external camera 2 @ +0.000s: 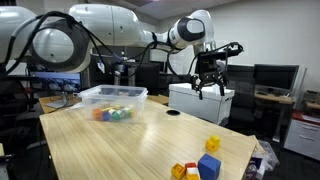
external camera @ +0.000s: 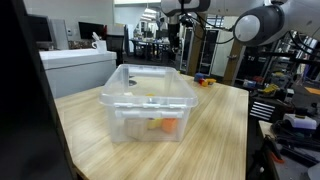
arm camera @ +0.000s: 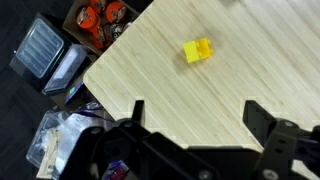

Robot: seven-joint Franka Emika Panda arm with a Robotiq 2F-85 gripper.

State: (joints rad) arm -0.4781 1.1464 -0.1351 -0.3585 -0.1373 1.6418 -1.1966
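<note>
Hovering well above yellow block (arm camera: 197,50), pincer (arm camera: 194,110) empty, jaws spread wide. Block lies alone on worktop (arm camera: 170,85) near edge. Clear bin (external camera 2: 112,88) well apart from block.

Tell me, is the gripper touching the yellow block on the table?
Apart. In an exterior view the gripper hangs open well above the yellow block, clear air between.

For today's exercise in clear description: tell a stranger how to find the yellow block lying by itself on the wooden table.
Find the wooden table and go to the end away from the clear plastic bin, where small blocks sit near the corner. The yellow block stands by itself with bare wood all round, while the blue block and the rest huddle together.
</note>
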